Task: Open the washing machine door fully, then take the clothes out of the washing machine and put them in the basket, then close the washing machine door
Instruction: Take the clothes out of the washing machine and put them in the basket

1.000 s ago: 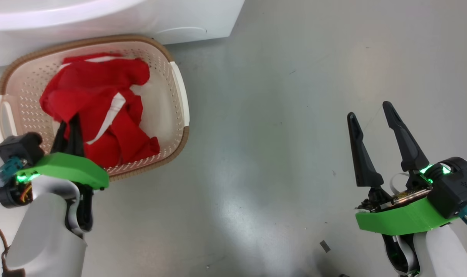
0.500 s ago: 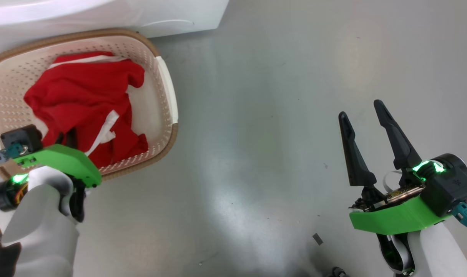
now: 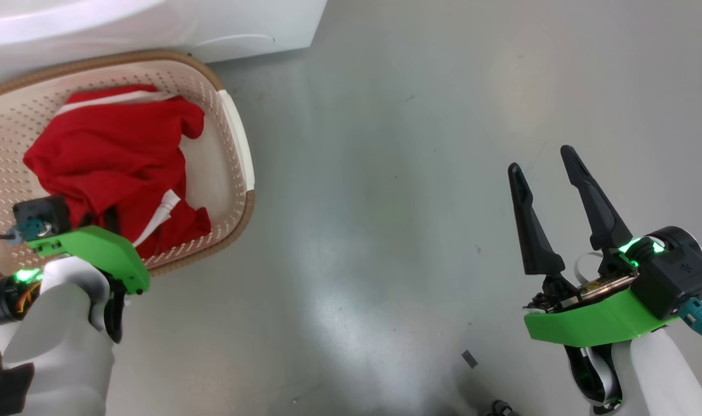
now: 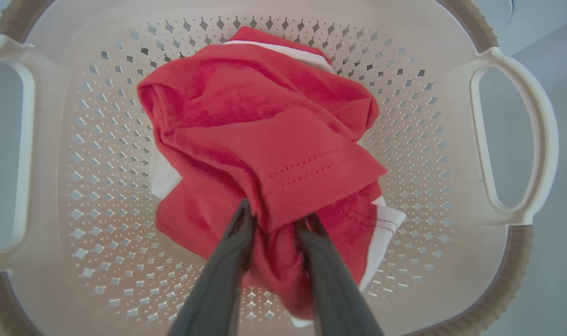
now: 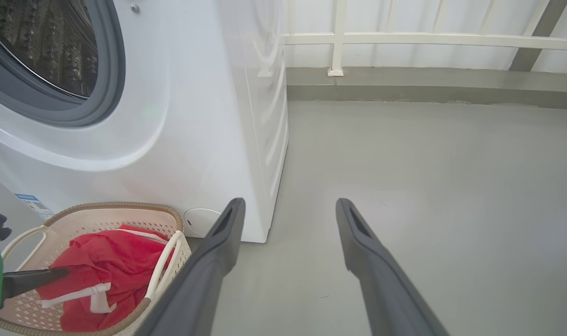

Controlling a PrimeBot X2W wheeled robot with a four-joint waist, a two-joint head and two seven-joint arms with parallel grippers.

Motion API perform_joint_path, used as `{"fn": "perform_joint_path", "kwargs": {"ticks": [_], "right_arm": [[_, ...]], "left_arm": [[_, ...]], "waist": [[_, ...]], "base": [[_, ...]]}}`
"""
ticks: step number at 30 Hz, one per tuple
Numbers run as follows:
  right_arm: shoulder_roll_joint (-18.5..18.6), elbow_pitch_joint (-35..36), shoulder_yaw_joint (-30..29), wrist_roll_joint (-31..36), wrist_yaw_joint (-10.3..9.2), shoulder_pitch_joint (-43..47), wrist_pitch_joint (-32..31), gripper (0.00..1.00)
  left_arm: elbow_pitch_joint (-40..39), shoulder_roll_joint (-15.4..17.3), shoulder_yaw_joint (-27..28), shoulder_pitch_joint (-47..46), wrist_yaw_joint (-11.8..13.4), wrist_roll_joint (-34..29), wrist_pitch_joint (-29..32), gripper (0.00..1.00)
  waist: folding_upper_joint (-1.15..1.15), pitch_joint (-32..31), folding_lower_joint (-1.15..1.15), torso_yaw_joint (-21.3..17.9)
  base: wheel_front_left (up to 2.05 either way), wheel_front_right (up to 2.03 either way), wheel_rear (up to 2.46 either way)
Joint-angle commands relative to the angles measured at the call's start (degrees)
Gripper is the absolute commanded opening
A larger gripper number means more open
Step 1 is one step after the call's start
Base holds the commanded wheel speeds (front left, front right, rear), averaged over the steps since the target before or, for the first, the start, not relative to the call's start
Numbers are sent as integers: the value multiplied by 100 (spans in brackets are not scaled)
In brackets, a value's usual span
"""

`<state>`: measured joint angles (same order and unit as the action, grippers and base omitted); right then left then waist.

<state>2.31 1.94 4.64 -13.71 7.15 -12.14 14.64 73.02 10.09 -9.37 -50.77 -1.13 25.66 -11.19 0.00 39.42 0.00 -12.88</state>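
The red clothes [image 3: 108, 150] with white trim lie heaped in the cream basket [image 3: 235, 144], which stands on the floor against the white washing machine [image 3: 154, 23]. My left gripper [image 4: 277, 217] hangs over the basket [image 4: 516, 140]. Its jaws are parted, and a fold of the clothes [image 4: 264, 130] drapes over and between the tips. My right gripper [image 3: 540, 158] is open and holds nothing, over bare floor far right of the basket. In the right wrist view the washing machine [image 5: 194, 116] shows its steel drum [image 5: 45, 42] through the open mouth. The washing machine door is out of view.
Grey floor [image 3: 385, 202] stretches wide to the right of the basket. A white railing [image 5: 404, 39] on a low kerb runs along the far side. A small dark scrap [image 3: 470, 359] lies on the floor near my right arm.
The head camera has turned, shifting the whole picture left. My left gripper has sunk lower into the basket and its jaws have parted; the clothes have settled. The right gripper stays open.
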Motion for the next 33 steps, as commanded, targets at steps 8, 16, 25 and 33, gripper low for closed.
{"fn": "perform_joint_path", "kwargs": {"ticks": [8, 16, 25, 33], "right_arm": [[56, 48, 112, -9, 34, 134, 36, 100], [56, 33, 35, 62, 34, 228, 36, 100], [56, -40, -40, 154, 34, 334, 36, 100], [56, -54, -169, 123, 34, 446, 36, 100]], "left_arm": [[28, 158, 43, 189, 76, -8, -173, 100], [-36, -12, 38, 285, -70, 61, -319, 100], [-687, -180, -31, 599, -222, -28, -377, 100], [-2346, -206, 279, 1399, -57, -253, -380, 100]], "waist": [[0, -327, 0, 75], [0, -647, 0, 226], [0, -1130, 0, 436], [0, -1551, 0, 597]], "base": [[0, 0, 0], [0, 0, 0], [0, 0, 0], [0, 0, 0]]}}
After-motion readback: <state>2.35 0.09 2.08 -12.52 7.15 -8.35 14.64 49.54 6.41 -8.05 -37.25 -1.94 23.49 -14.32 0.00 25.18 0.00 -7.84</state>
